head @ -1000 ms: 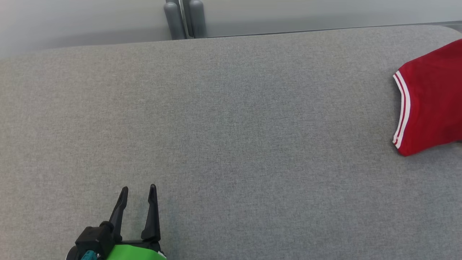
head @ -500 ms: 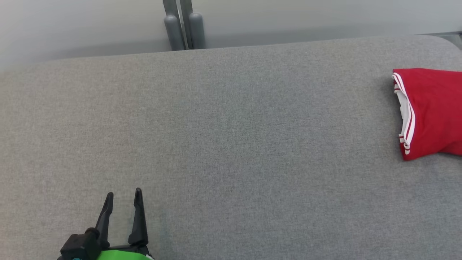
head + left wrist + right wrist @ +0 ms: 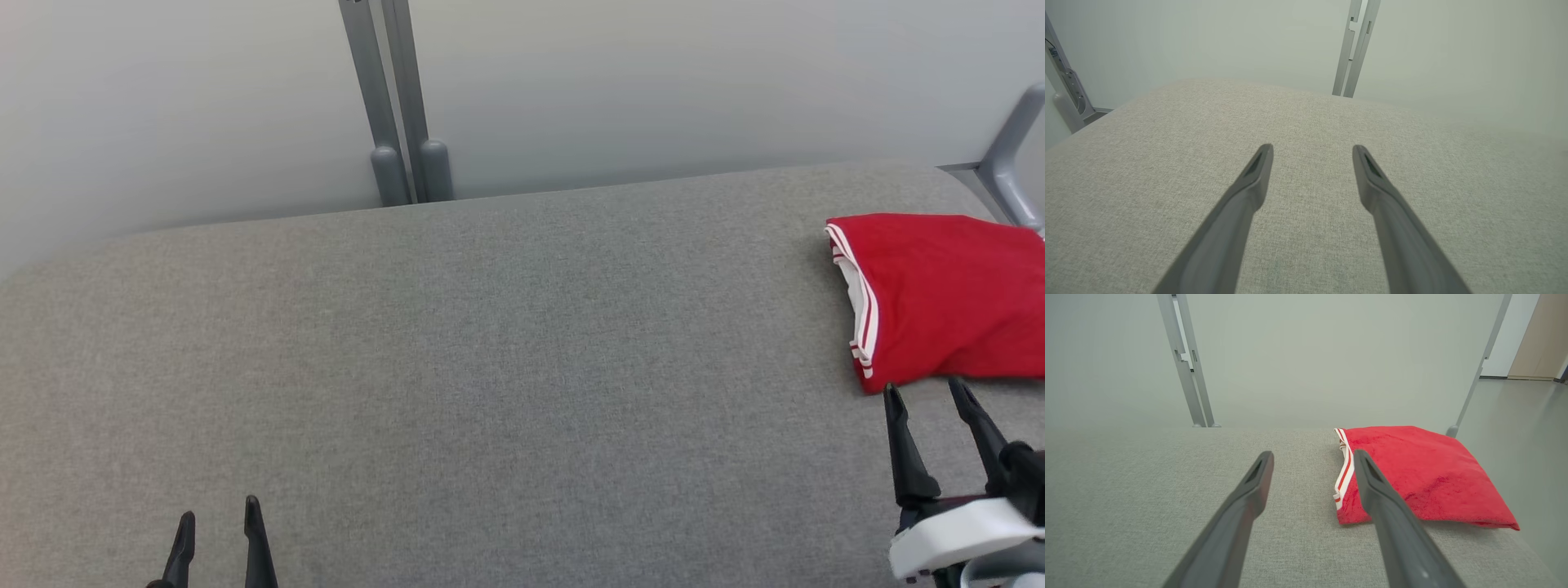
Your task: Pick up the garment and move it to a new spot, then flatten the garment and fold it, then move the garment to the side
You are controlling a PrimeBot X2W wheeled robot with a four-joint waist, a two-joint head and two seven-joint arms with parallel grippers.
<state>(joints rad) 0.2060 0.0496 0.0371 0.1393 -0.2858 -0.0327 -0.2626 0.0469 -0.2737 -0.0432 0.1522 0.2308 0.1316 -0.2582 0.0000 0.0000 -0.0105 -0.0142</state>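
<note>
Lying: garment (image 3: 947, 294), folded, on the table's (image 3: 490, 367) right end, striped edge toward the middle.
Right gripper (image 3: 923, 388): fingers wide, empty, tips just short of its near edge.
Left gripper (image 3: 219, 508): wide, empty, well apart.
Nearer arm: right.

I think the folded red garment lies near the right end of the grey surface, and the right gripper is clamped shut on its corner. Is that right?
Not quite. The red garment does lie folded near the right end of the grey surface, but the right gripper is open, not clamped on it. Its fingers stand spread at the garment's near edge and grip nothing, as the head view shows.
</note>
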